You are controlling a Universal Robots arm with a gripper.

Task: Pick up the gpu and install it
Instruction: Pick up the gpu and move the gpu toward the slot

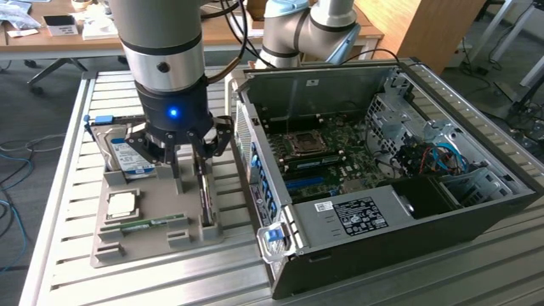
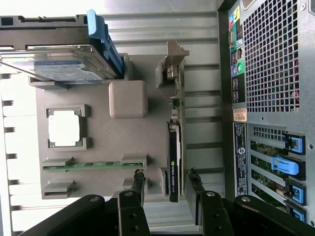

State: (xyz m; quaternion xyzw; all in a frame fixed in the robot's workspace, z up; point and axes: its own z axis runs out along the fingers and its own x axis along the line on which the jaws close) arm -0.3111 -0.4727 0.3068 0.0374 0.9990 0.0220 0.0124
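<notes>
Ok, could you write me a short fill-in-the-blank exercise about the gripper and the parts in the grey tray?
1. The thin dark circuit card with the black cooler, the gpu, stands on its ____ in the grey plastic tray.
2. The black gripper has one finger on each side of the gpu, and its jaws are ____.
3. The slim memory stick lying in the tray is ____.
4. The silver hard drive carries a blue and ____ label.
Missing words: edge; open; green; white.

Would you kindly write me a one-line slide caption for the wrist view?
Open gripper straddling the gpu, which stands on edge in a grey holder tray beside the computer case.
</notes>
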